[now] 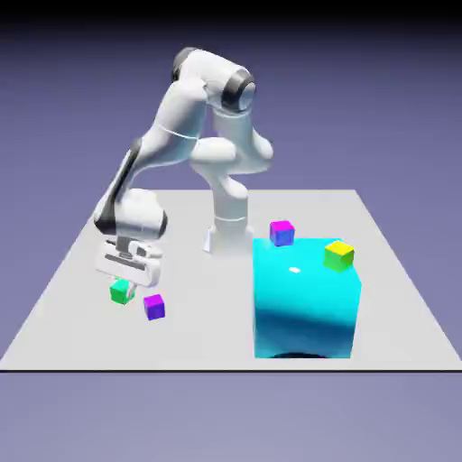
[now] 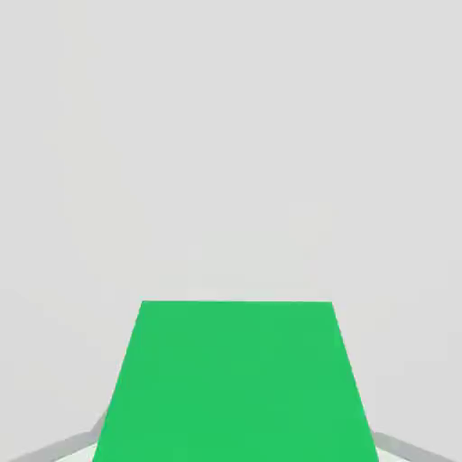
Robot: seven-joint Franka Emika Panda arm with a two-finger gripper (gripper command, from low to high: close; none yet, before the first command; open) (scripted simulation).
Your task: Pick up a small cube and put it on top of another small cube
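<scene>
The tiny green cube [image 1: 119,292] with a teal-shaded side sits at the exterior view's left, right under my hand. My gripper [image 1: 124,286] reaches down over it, fingers on either side. In the hand view the green cube [image 2: 236,383] fills the lower middle, and my gripper [image 2: 236,444] has a grey fingertip [image 2: 68,442] against its left edge and the other against its right edge, so it looks shut on the cube. The tiny purple cube [image 1: 154,307] with a magenta top rests on the table [image 1: 72,307] just to the exterior view's right of the green one, slightly nearer the camera.
A big cyan block [image 1: 305,302] stands at the exterior view's right. A yellow-topped green cube [image 1: 339,255] sits on its far right corner. A blue cube with a magenta top [image 1: 282,233] rests on top of the block, at its far edge.
</scene>
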